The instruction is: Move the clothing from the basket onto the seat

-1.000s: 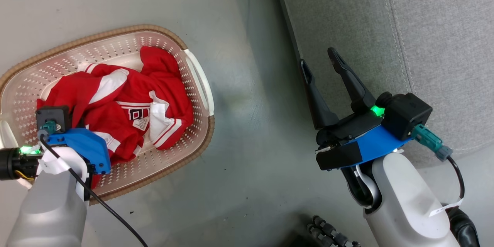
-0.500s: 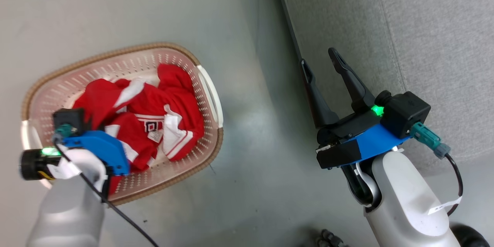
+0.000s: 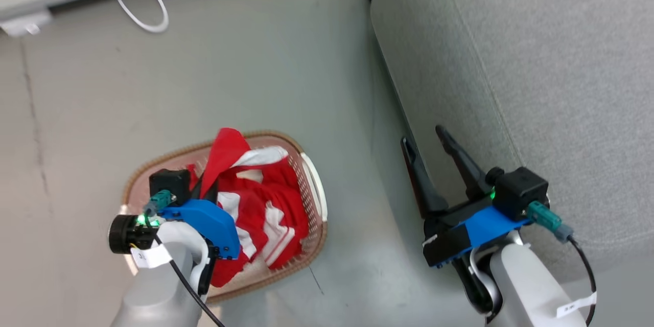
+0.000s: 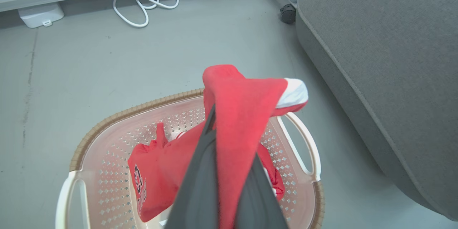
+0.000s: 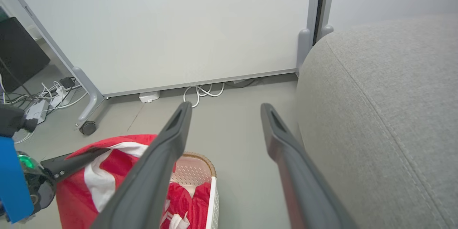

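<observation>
Held clothing pinched in left gripper, jaws clamped on a red fold raised above basket on floor; rest of it down inside. Held right gripper empty, jaws apart, beside seat.

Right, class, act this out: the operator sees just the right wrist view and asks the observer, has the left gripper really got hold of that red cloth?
Observer: Yes. The left wrist view shows the left gripper shut on a red garment, which drapes over it with a white-trimmed end hanging free.
Operator: Is anything lying in the basket?
Observer: A red jersey with black-and-white lettering lies down inside the basket.
Operator: Where's my right gripper relative to the seat?
Observer: In the head view the right gripper is open and sits beside the seat at its left edge, not over its top.
</observation>
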Robot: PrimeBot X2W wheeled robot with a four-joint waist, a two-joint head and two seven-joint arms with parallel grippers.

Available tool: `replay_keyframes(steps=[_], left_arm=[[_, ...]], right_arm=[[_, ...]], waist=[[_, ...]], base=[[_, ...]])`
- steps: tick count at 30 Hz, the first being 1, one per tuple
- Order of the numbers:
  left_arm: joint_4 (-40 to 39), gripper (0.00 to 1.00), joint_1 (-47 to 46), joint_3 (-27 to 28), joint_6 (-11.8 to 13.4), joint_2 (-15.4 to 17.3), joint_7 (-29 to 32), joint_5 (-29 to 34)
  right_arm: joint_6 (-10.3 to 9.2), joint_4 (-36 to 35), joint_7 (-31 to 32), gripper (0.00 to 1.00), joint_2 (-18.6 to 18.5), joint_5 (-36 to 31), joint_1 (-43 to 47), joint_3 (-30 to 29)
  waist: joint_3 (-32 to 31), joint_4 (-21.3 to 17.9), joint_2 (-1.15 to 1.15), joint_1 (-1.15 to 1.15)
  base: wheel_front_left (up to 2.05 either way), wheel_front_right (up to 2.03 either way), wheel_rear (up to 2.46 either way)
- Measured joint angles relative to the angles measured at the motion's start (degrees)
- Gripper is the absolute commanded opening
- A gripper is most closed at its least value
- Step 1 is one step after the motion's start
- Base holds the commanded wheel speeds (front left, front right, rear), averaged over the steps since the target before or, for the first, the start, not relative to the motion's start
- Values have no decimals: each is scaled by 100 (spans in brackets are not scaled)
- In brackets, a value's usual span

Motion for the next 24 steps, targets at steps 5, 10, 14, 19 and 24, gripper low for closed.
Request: replay_keyframes(steps=[5, 10, 14, 19, 24], left_arm=[[-280, 0, 160, -254, -22, -89, 0, -80], [-690, 0, 331, -730, -25, -107, 0, -428], [-1089, 0, 449, -1449, -54, -125, 0, -946], [-1408, 0, 409, -2018, -55, -129, 1, -1447], [-1638, 0, 221, -2458, -55, -126, 33, -1827]], right_arm=[[0, 170, 1, 100, 0, 10, 220, 68], [0, 260, 41, 100, 0, 38, 430, 116], [-1, 307, 104, 100, 0, 45, 591, 119], [0, 298, 186, 100, 0, 43, 833, 94], [0, 250, 287, 100, 0, 34, 1076, 100]], waist=[[-615, 140, 0, 0], [-1165, 250, 0, 0], [-1566, 317, 0, -1], [-1979, 397, 0, -1], [-2270, 468, 0, 0]], base=[[0, 0, 0], [0, 0, 0], [0, 0, 0], [0, 0, 0], [0, 0, 0]])
